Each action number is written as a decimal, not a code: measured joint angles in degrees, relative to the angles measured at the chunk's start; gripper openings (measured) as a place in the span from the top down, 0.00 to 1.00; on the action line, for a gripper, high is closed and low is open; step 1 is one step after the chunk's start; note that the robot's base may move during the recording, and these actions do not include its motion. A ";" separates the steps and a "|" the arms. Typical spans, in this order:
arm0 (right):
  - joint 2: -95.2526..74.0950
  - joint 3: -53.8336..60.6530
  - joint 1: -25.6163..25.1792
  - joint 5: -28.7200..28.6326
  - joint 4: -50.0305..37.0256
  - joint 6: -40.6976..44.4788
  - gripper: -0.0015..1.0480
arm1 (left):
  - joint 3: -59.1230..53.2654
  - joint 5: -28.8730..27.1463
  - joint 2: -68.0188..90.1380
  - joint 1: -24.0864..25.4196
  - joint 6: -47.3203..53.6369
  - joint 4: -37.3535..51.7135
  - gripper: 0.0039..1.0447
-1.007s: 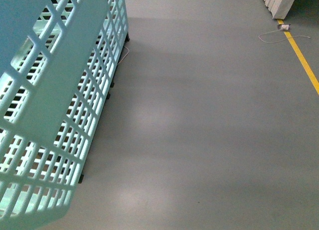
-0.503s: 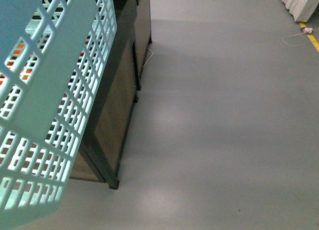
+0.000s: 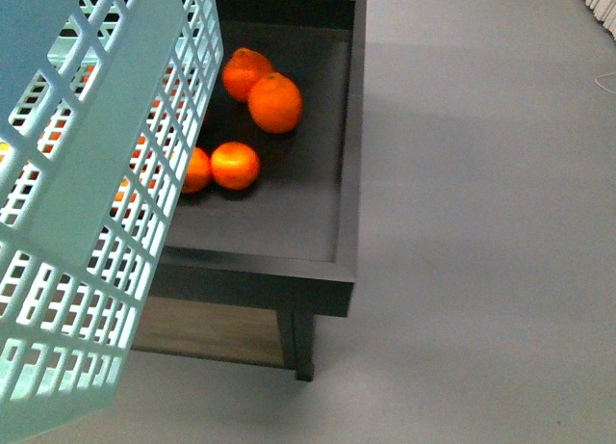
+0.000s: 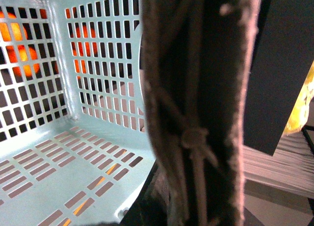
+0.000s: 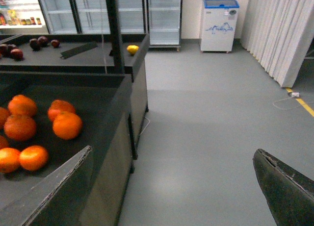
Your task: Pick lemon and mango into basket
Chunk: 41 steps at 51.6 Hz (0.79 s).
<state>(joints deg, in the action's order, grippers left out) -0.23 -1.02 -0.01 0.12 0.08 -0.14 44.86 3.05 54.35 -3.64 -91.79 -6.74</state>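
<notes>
Basket point(image 3: 87, 222), empty, hangs before the near stand point(image 3: 348, 174) and its oranges point(image 3: 275, 102), left gripper's hold not tellable; your right gripper point(image 5: 172, 153) gapes wide, empty: skip the oranges, steer for the yellow fruit point(image 5: 132, 49), probably lemon, at the far stand's point(image 5: 49, 59) corner.

A black table with a raised rim point(image 3: 348, 155) fills the upper middle of the front view, standing on a smooth grey floor point(image 3: 481, 222). Two large round orange fruits point(image 3: 275, 102) lie touching on its dark top at upper centre. Two smaller round orange fruits point(image 3: 235, 166) sit side by side below them, the left one partly hidden. A brown wooden lower shelf point(image 3: 212, 330) shows under the table top.
</notes>
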 joint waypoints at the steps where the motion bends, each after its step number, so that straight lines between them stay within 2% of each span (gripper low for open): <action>1: 0.00 0.00 0.00 0.00 0.00 0.00 0.08 | 0.02 0.00 0.00 0.00 0.00 0.00 0.95; 41: 0.00 0.00 0.00 -0.13 0.00 -0.02 0.08 | 0.02 0.02 0.00 0.07 0.00 -0.02 0.95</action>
<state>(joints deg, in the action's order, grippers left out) -0.23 -1.02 -0.01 -0.01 0.08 -0.16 44.88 3.07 54.35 -3.57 -91.79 -6.76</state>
